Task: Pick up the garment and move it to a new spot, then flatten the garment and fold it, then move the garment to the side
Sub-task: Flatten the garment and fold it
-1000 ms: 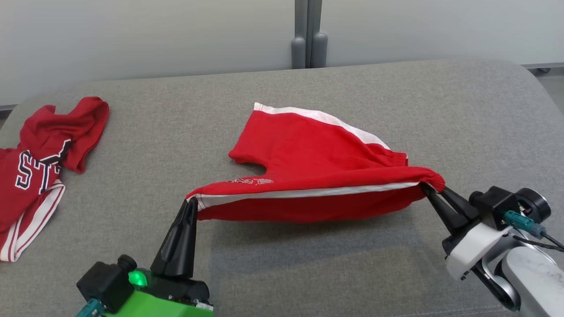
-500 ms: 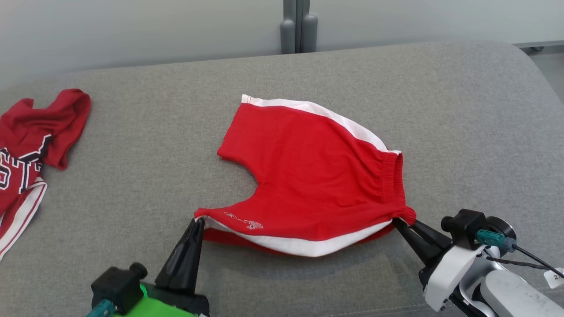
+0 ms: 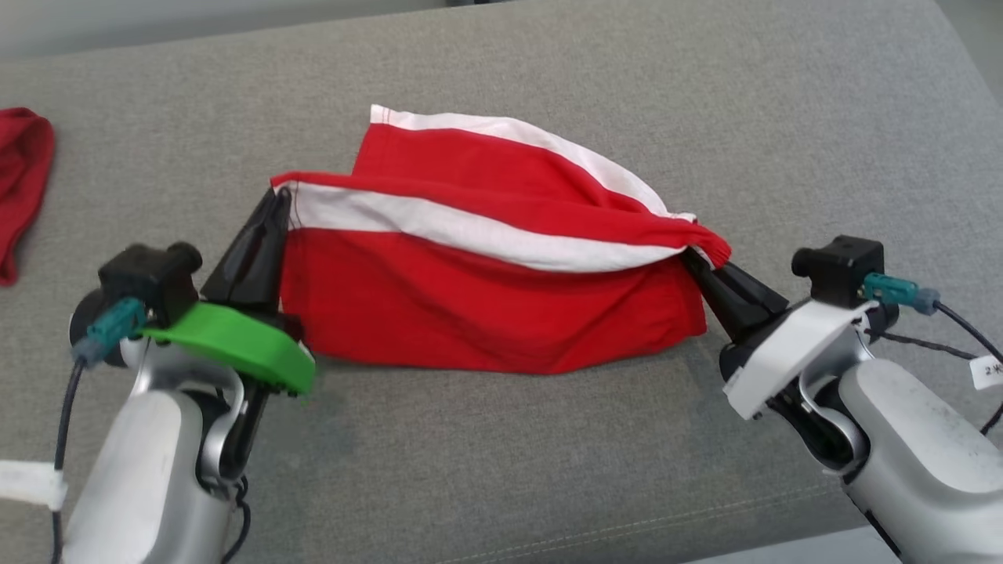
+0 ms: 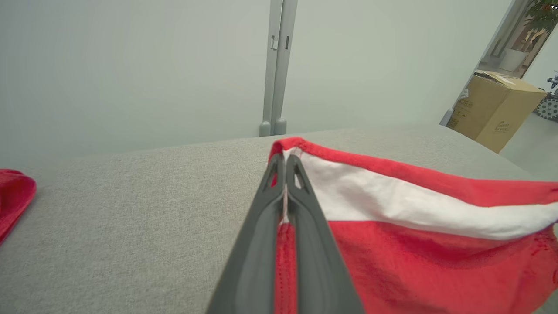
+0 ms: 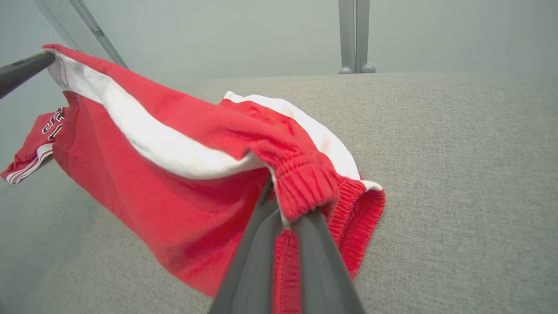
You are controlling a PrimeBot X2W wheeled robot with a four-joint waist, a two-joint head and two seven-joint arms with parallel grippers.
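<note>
Currently held, counted from the grips outward:

1. Left gripper [image 3: 276,205]: clenched on a hem corner [image 4: 284,147] of the garment [image 3: 486,298]. Thin bite only, with a sliver of cloth showing between the fingers.
2. Right gripper [image 3: 696,262]: clamped on the elastic waistband [image 5: 305,183], with gathered red cloth bunched over the fingertips.
3. Between the two grips: top edge pulled into one line with a slight sag, and a white stripe [image 3: 470,231] running just under it.
4. Below that line: a red panel hanging like a curtain toward the grey cushion [image 3: 548,470]. Contact at its lower edge not certain.
5. Beyond the line, away from both wrists: remainder of the garment lying on the cushion, white-edged.
6. Outward of the left grip, well apart: second red garment [image 3: 23,172].

Hazards, as judged:

- Slip at the left corner, caused by too hard a spread on so small a bite.
- Creep at the waistband, caused by elastic stretching and then easing out of the pinch.
- Crooked fold, caused by uneven travel or uneven height of the two grips.
- Hanging panel tucked or rucked underneath, caused by lowering without first carrying it past the resting layer.
- Resting layer dragged out of flat, caused by pulling along the cushion instead of lifting.
- Fresh creases, caused by letting go too high.
</note>
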